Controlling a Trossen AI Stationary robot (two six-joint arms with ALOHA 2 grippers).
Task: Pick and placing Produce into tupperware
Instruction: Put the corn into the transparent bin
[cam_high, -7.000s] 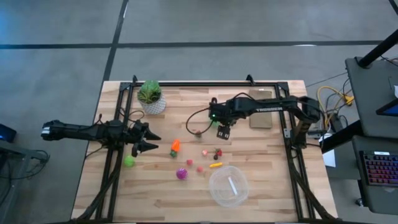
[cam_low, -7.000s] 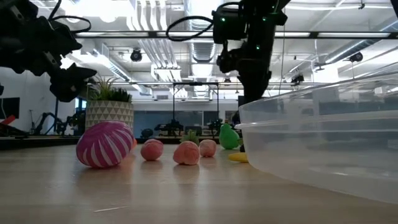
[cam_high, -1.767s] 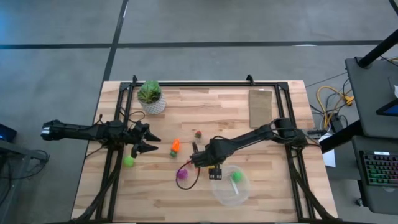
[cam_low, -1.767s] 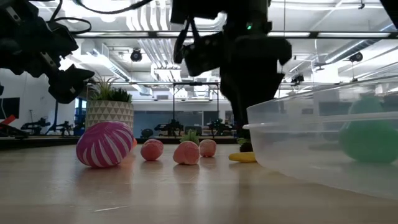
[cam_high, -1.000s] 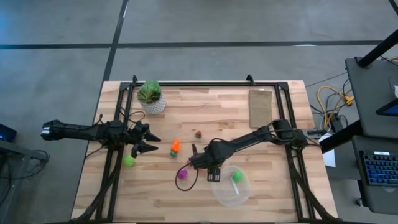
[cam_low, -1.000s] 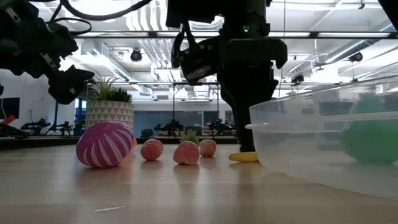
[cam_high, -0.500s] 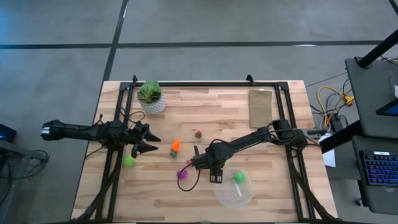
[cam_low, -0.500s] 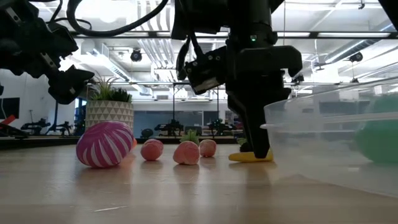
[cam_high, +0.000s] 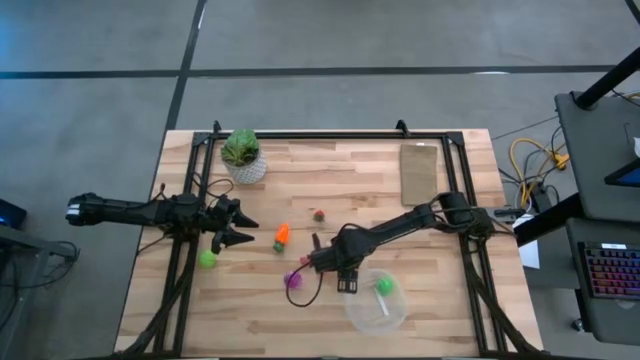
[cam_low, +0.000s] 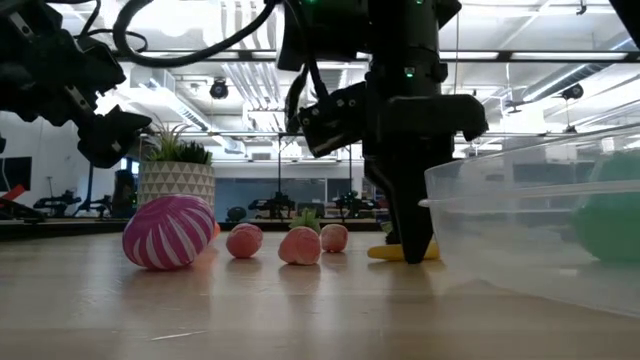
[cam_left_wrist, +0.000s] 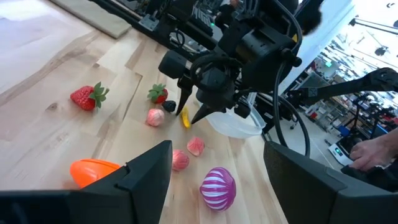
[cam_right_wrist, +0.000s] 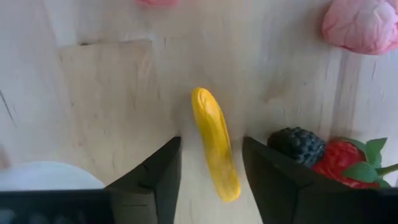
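Your yellow stick (cam_right_wrist: 216, 150) lies flat on the counter (cam_high: 450, 300), its long axis running between the two fingers of the right gripper (cam_right_wrist: 211, 177), lengthwise along the wrist view rather than across the gap. The jaws are spread a little wider than the stick, one finger on each side; whether the pads (cam_right_wrist: 168, 168) touch it you cannot tell. In the low view the right gripper (cam_low: 412, 245) points straight down with its tips at the counter, on the yellow stick (cam_low: 385, 253), just beside the tupperware (cam_low: 530, 220).

Both wrist views show you the blackberry (cam_right_wrist: 298, 146) and a strawberry (cam_right_wrist: 348, 162) lying close by the stick, with a pink piece (cam_right_wrist: 364, 25) farther off. The low view alone shows a green ball (cam_low: 610, 225) through the bowl's clear wall; the high view confirms it (cam_high: 382, 286) inside the tupperware (cam_high: 375, 305).

The left gripper (cam_high: 235, 226) hangs near the counter's left edge, jaws spread wide and empty, with another green ball (cam_high: 207, 259) just below it and the carrot (cam_high: 281, 237) to its right.
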